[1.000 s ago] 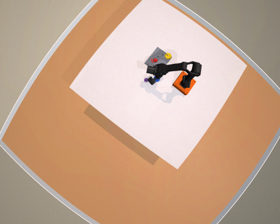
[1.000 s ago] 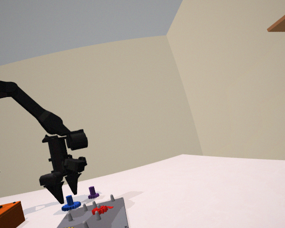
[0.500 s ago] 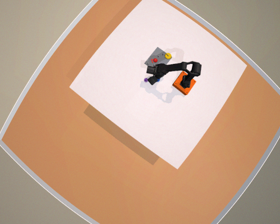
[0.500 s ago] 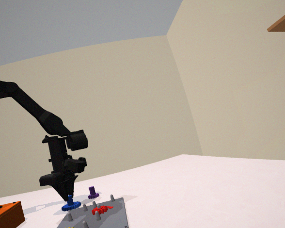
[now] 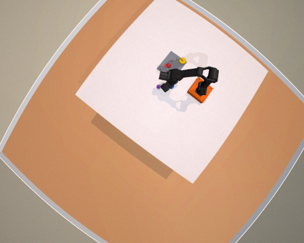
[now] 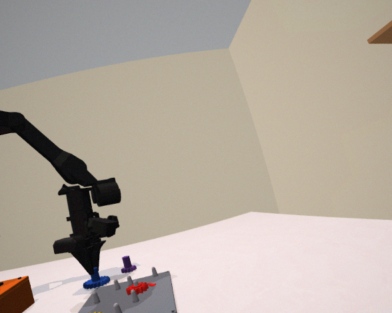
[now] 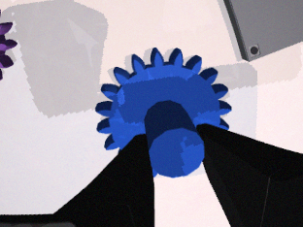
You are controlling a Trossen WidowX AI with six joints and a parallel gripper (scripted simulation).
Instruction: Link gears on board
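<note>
Jaws gripping blue gear [image 5: 172,86] [image 6: 96,282] [image 7: 167,89], board [image 5: 170,55] [image 6: 161,296] [image 7: 277,24] apparently apart

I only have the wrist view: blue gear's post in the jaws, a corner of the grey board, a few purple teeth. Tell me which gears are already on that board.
Observer: The red gear and the yellow gear.
Operator: Check the space between them.
Observer: The top view shows empty pegs there.
Operator: Now the purple gear; I can't see its post.
Observer: In the exterior view, the purple gear stands on the table, post pointing up.
</note>
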